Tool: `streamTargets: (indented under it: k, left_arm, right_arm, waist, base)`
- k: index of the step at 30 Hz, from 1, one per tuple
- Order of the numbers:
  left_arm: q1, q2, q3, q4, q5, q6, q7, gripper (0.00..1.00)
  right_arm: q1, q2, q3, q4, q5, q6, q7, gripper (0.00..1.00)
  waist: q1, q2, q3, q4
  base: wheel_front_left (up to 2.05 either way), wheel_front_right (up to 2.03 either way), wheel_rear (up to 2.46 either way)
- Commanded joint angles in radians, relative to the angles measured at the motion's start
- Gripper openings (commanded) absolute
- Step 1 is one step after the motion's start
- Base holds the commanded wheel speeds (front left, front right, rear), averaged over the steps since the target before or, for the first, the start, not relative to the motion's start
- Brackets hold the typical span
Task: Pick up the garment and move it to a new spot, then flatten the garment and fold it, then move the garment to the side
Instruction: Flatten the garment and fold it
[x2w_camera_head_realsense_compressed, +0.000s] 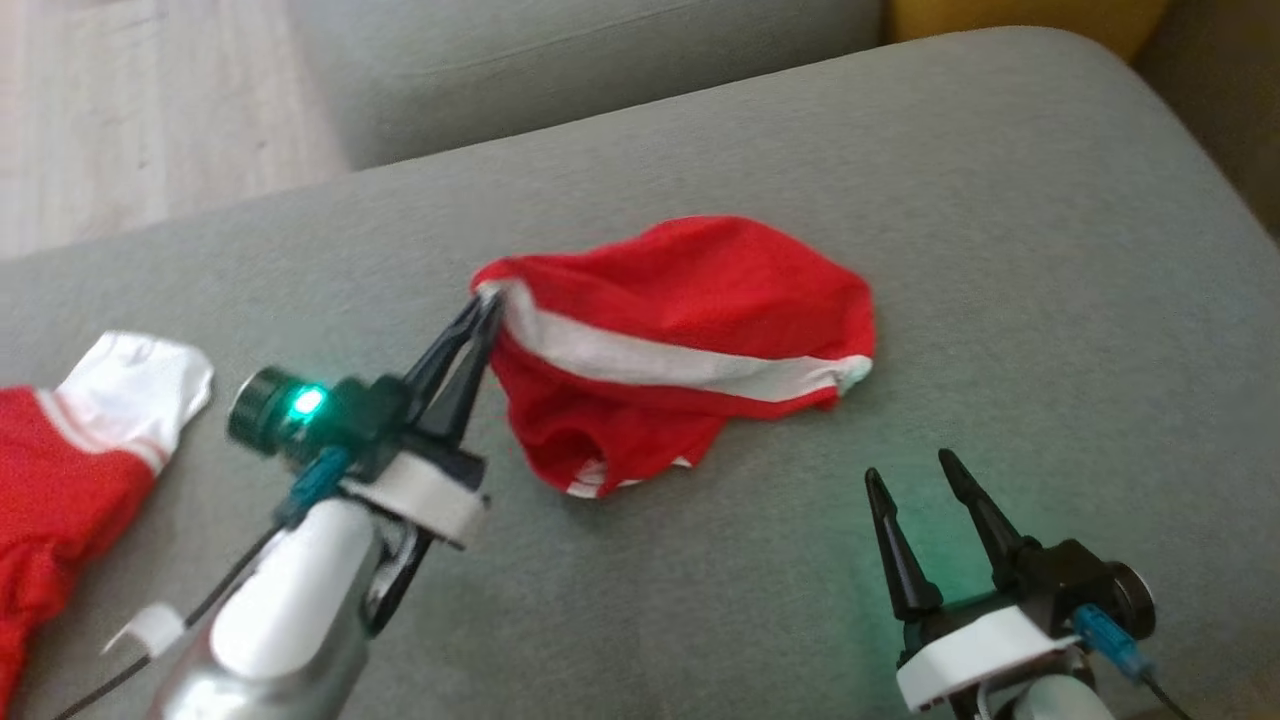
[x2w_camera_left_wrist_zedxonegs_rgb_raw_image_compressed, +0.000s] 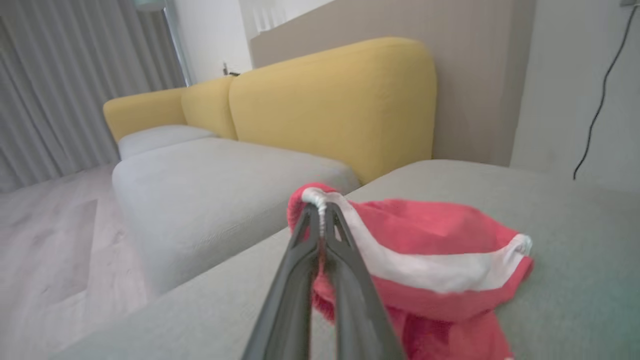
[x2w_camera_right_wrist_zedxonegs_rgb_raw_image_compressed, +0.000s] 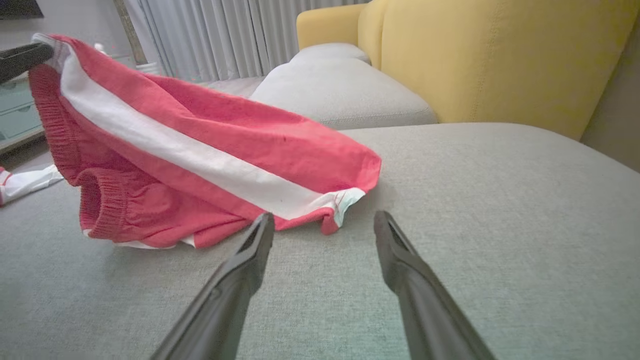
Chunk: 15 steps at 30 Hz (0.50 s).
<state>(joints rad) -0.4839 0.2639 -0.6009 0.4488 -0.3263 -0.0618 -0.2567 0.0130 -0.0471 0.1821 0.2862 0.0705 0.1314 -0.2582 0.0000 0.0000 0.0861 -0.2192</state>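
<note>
The garment (x2w_camera_head_realsense_compressed: 690, 330) is a pair of red shorts with a white side stripe, lying crumpled in the middle of the grey cushion (x2w_camera_head_realsense_compressed: 1000, 250). My left gripper (x2w_camera_head_realsense_compressed: 487, 298) is shut on the garment's left corner at the white stripe's end, lifting that corner off the cushion; the same pinch shows in the left wrist view (x2w_camera_left_wrist_zedxonegs_rgb_raw_image_compressed: 321, 206), with the garment (x2w_camera_left_wrist_zedxonegs_rgb_raw_image_compressed: 440, 260) trailing right. My right gripper (x2w_camera_head_realsense_compressed: 908, 472) stands open above the cushion, just below the garment's right end. In the right wrist view its fingers (x2w_camera_right_wrist_zedxonegs_rgb_raw_image_compressed: 260, 240) are spread near the garment (x2w_camera_right_wrist_zedxonegs_rgb_raw_image_compressed: 210, 155), touching nothing.
A second red and white garment (x2w_camera_head_realsense_compressed: 80, 450) lies at the cushion's left edge. Beyond the cushion are another grey seat (x2w_camera_left_wrist_zedxonegs_rgb_raw_image_compressed: 210, 175), yellow backrests (x2w_camera_left_wrist_zedxonegs_rgb_raw_image_compressed: 340, 100) and pale wooden floor (x2w_camera_head_realsense_compressed: 130, 110). Bare cushion extends to the right and front.
</note>
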Motion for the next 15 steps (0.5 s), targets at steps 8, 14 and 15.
streamTargets:
  k: [8, 14, 15]
  left_arm:
    - [-0.055, 0.063, 0.077, -0.081, 0.013, -0.013, -0.005, 0.00]
    - [-0.092, 0.065, 0.083, -0.081, 0.045, -0.005, -0.005, 0.00]
    - [-0.098, 0.064, 0.083, -0.080, 0.050, -0.005, -0.005, 0.00]
  right_arm:
    - [-0.179, -0.006, 0.001, 0.086, 0.067, -0.001, -0.004, 1.00]
    - [-0.293, -0.012, -0.013, 0.191, 0.195, -0.001, -0.004, 1.00]
    - [-0.306, -0.013, -0.017, 0.207, 0.209, -0.001, -0.004, 1.00]
  waist:
    - [0.0000, 0.0000, 0.093, 0.102]
    - [0.0000, 0.0000, 0.136, 0.142]
    - [0.0000, 0.0000, 0.141, 0.147]
  base:
    - [0.00, 0.00, 0.00]
    - [0.00, 0.00, 0.00]
    - [0.00, 0.00, 0.00]
